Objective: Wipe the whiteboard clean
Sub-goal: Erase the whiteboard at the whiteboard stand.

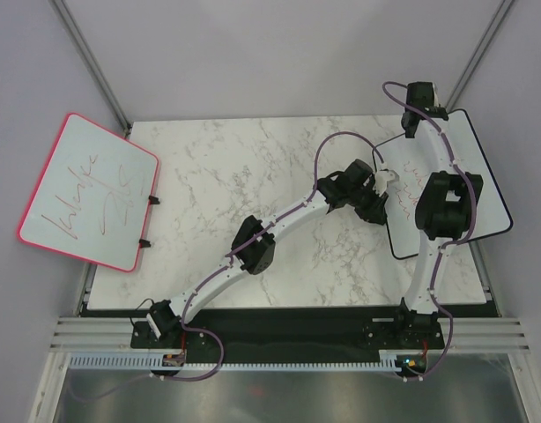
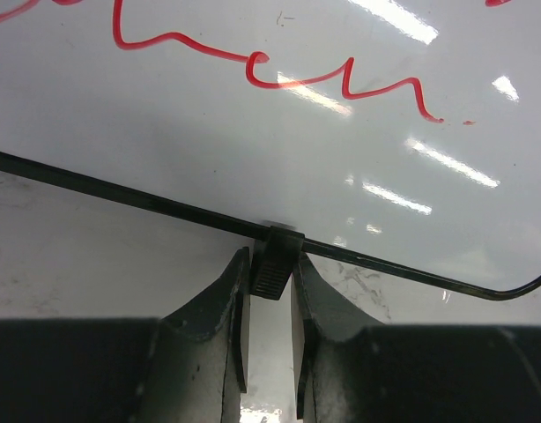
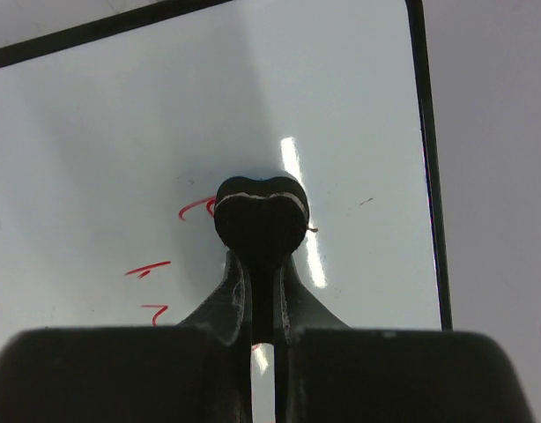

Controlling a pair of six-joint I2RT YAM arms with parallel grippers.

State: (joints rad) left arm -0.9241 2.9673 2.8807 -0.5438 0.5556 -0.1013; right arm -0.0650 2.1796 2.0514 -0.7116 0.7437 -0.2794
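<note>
While the left gripper (image 2: pixel 270 261) works closest to the bases, its fingers are pressed onto a small black tab (image 2: pixel 274 275) on the thin black frame of the whiteboard (image 2: pixel 253 150), pinching it at the board's left edge. Judged role: steadying the board.

Board lies flat on the right part of the marble table (image 1: pixel 253 176), turned a little off square, its right side seeming to reach past the table edge. Long axis: cannot fix, since the right arm covers much of the face.

Farther out, the right gripper (image 3: pixel 263 269) hangs over the board's far end, fingers closed on a small dark rounded block (image 3: pixel 260 216) with a pale line across it, likely the eraser. Contact between block and board: cannot tell.

Key relation: the orange-red handwriting (image 1: pixel 410 196) lies on the near-left side of the block, between the right gripper and the bases, close to the left gripper. From the right wrist, a few strokes show just left of and below the block; the face to its right looks white.

Judgement: the next stroke should draw the block back toward the bases and leftward. The right arm holds the tool, so the wipe falls to it, though the left is nearer the writing.

Writing: cursive, unreadable. Off to the left, a pink-framed board (image 1: pixel 90 189) bears red scribbles, also unreadable. No brand or label seen.
</note>
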